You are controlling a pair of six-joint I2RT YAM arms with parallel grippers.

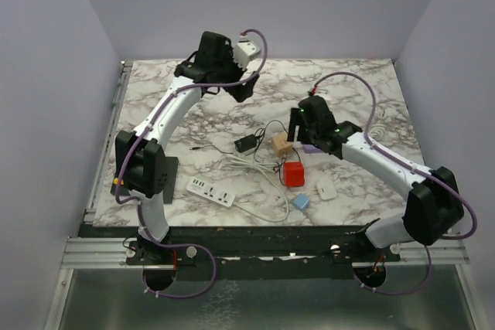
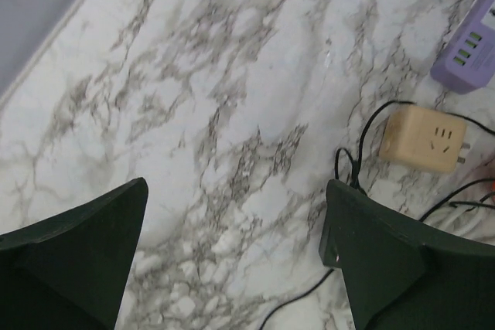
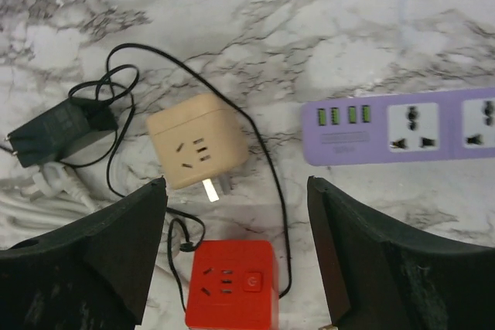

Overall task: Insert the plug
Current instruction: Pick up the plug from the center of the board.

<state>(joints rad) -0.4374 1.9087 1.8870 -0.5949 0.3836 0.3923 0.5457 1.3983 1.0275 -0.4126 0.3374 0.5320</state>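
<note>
A tan cube plug [image 3: 197, 141] lies on the marble table with its metal prongs pointing toward a red cube socket [image 3: 232, 284]. A purple power strip [image 3: 402, 125] lies to the right of the tan cube. My right gripper [image 3: 236, 183] is open and empty, hovering above the gap between the tan cube and the red cube. In the top view the right gripper [image 1: 300, 123] is just right of the tan cube [image 1: 281, 144]. My left gripper [image 1: 246, 86] is open and empty, held high over the far middle of the table. Its wrist view [image 2: 236, 191] shows bare marble between the fingers.
A black adapter [image 1: 247, 144] with a thin black cable lies left of the tan cube. A white power strip [image 1: 210, 191] with a white cord lies near the front edge. A small blue cube [image 1: 302, 202] and a small white adapter [image 1: 326, 189] lie front right.
</note>
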